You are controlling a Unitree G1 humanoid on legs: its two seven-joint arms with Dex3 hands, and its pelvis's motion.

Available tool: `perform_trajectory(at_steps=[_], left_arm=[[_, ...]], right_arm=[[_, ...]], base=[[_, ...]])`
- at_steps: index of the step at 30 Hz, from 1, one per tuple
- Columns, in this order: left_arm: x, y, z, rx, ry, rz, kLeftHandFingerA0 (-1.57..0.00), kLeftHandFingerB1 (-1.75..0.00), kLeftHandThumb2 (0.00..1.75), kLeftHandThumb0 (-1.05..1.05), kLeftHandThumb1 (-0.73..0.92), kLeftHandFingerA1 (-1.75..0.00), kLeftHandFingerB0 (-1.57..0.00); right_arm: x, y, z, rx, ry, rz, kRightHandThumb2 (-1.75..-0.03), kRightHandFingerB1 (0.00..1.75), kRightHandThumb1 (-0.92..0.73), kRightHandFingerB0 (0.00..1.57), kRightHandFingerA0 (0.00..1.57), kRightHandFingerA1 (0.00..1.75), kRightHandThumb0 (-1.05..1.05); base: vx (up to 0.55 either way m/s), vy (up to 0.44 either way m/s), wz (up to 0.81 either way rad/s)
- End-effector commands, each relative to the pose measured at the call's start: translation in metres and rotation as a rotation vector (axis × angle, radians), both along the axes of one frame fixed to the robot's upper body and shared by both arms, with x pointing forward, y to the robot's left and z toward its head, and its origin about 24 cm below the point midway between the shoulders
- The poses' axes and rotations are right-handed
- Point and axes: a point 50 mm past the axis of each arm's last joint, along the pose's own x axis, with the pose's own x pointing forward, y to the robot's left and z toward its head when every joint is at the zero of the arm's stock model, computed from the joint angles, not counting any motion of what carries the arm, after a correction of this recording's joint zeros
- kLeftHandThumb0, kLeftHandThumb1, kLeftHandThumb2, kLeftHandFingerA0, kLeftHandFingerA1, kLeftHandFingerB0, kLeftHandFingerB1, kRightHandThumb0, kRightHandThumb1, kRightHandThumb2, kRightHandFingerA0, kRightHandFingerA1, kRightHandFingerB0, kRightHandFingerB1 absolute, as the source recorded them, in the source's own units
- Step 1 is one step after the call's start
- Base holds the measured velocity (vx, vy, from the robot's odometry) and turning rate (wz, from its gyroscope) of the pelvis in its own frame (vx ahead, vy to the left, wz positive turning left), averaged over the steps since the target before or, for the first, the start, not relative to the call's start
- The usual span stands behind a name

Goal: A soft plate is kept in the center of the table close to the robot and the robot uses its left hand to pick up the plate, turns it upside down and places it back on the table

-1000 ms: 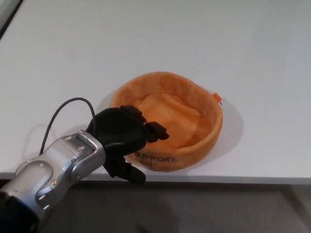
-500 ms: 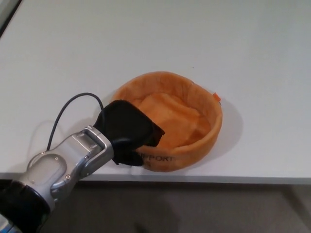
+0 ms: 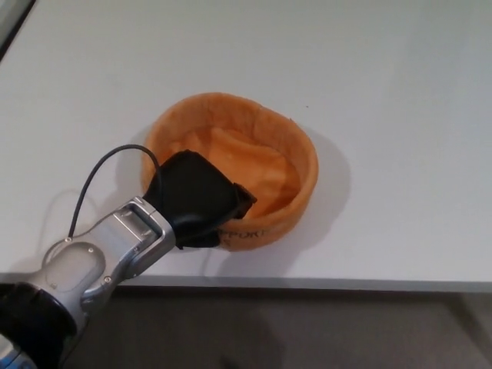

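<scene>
The soft orange plate (image 3: 254,146), a plush bowl with a raised rim and dark lettering on its near side, rests on the white table (image 3: 369,77) near the front edge. My left hand (image 3: 200,198) comes in from the lower left and is shut on the plate's near-left rim, with fingers inside the bowl and the thumb on the outer wall. The rim looks squeezed and pulled toward the hand. My right hand does not show.
The table's front edge (image 3: 346,283) runs just below the plate, with grey floor beyond it. A black cable (image 3: 96,173) loops up from my left wrist over the table.
The hand closed on the near-left rim between the first frame and now. The plate has since shifted left and its round shape has narrowed in the grip.
</scene>
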Motion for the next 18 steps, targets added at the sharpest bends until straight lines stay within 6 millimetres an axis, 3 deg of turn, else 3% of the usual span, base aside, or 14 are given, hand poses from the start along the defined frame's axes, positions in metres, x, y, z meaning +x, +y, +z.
perform_trajectory(at_steps=[1, 2, 5, 6, 7, 8, 9, 13, 14, 17, 18], left_arm=[[0.004, 0.007, 0.006, 0.002, -0.039, 0.009, -1.24, -1.15, 0.83, -0.33, 0.43, -1.42, -0.86], [0.004, 0.007, 0.007, 0.0, -0.04, 0.02, -0.91, -1.27, 0.59, -0.28, 0.59, -1.75, -0.76], [0.003, 0.007, 0.007, -0.03, -0.03, 0.018, -0.92, -1.27, 0.58, -0.3, 0.56, -1.75, -0.78], [0.003, 0.006, 0.008, -0.064, -0.007, 0.024, -0.9, -1.52, 0.58, -0.28, 0.61, -1.75, -0.67], [0.003, 0.005, 0.009, -0.077, 0.002, 0.026, -0.9, -1.52, 0.58, -0.28, 0.61, -1.75, -0.67], [0.002, 0.003, 0.009, -0.162, 0.057, 0.045, -0.88, -1.68, 0.58, -0.26, 0.64, -1.75, -0.63], [0.002, 0.001, 0.009, -0.201, 0.088, 0.055, -0.85, -1.72, 0.58, -0.27, 0.66, -1.75, -0.63], [0.0, -0.006, 0.01, -0.187, 0.135, 0.044, -0.86, -1.71, 0.6, -0.29, 0.65, -1.75, -0.64], [-0.001, -0.007, 0.01, -0.19, 0.145, 0.042, -0.87, -1.72, 0.6, -0.3, 0.64, -1.75, -0.66], [-0.005, -0.015, 0.008, -0.262, 0.277, 0.063, -0.85, -1.74, 0.59, -0.29, 0.6, -1.75, -0.67], [-0.006, -0.015, 0.008, -0.286, 0.309, 0.075, -0.84, -1.75, 0.58, -0.29, 0.6, -1.75, -0.69]], right_arm=[[0.002, -0.001, 0.007, -0.028, -0.018, 0.027, -0.71, 0.28, -0.92, 0.17, 0.35, 0.4, -0.79], [0.002, -0.002, 0.006, -0.028, -0.012, 0.02, -0.7, 0.27, -0.92, 0.17, 0.35, 0.38, -0.79], [0.003, -0.003, 0.005, -0.022, -0.011, 0.02, -0.7, 0.27, -0.92, 0.18, 0.37, 0.37, -0.8], [0.003, -0.005, 0.003, -0.029, -0.007, 0.018, -1.07, 0.41, -0.77, 0.13, 0.31, 0.49, -0.82], [0.003, -0.005, 0.003, -0.027, -0.005, 0.016, -1.07, 0.41, -0.77, 0.13, 0.31, 0.49, -0.82], [0.003, -0.007, 0.001, -0.022, 0.006, 0.007, -1.07, 0.41, -0.77, 0.12, 0.31, 0.48, -0.84], [0.003, -0.007, 0.0, -0.029, 0.006, 0.009, -1.08, 0.41, -0.78, 0.11, 0.31, 0.48, -0.83], [0.004, -0.008, 0.0, -0.025, 0.002, 0.018, -1.07, 0.41, -0.78, 0.12, 0.31, 0.49, -0.84], [0.004, -0.007, 0.001, -0.021, -0.005, 0.019, -0.7, 0.27, -0.92, 0.18, 0.37, 0.38, -0.8], [0.003, -0.006, 0.001, -0.007, 0.004, 0.013, -0.69, 0.27, -0.92, 0.19, 0.38, 0.36, -0.81], [0.003, -0.006, 0.001, -0.008, 0.006, 0.014, -1.07, 0.41, -0.76, 0.12, 0.31, 0.49, -0.84]], base=[[0.0, 0.0, 0.0], [0.0, 0.0, 0.0], [0.0, 0.0, 0.0], [0.0, 0.0, 0.0], [0.0, 0.0, 0.0], [0.0, 0.0, 0.0], [0.0, 0.0, 0.0], [0.0, 0.0, 0.0], [0.0, 0.0, 0.0], [0.0, 0.0, 0.0], [0.0, 0.0, 0.0]])
